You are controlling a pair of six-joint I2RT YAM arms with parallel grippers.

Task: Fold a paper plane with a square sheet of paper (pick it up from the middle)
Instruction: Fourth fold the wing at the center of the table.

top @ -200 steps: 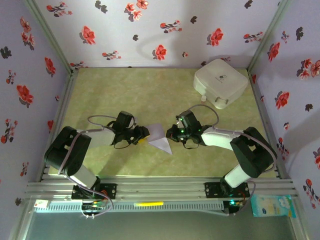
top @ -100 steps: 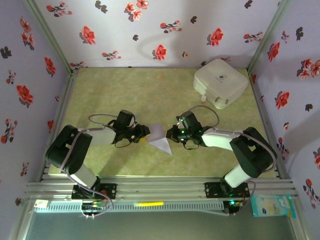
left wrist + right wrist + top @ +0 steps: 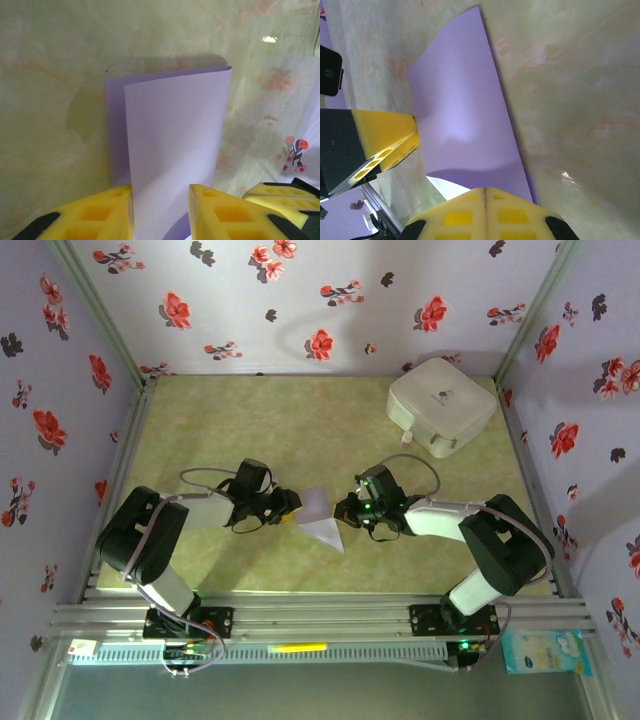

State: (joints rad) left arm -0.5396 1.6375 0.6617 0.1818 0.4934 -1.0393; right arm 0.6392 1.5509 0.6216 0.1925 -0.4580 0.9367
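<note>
- We judge an early fold to be in hand: the square sheet of paper [image 3: 318, 518], doubled over, sits mid-tabletop [image 3: 300, 430] between both claws.
- The right claw [image 3: 485, 200] is clenched on one edge; the left claw [image 3: 161, 210], pads apart, straddles the opposite edge.
- Next, we think, the left must pinch squarely to crease.
- We count one sheet, two claws and one white box [image 3: 441, 405].

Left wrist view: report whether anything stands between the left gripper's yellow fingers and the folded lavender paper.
Nothing visible does. The folded pale lavender paper sheet reaches into the gap between the left gripper's yellow foam fingers, with mottled green tabletop beneath it.
</note>
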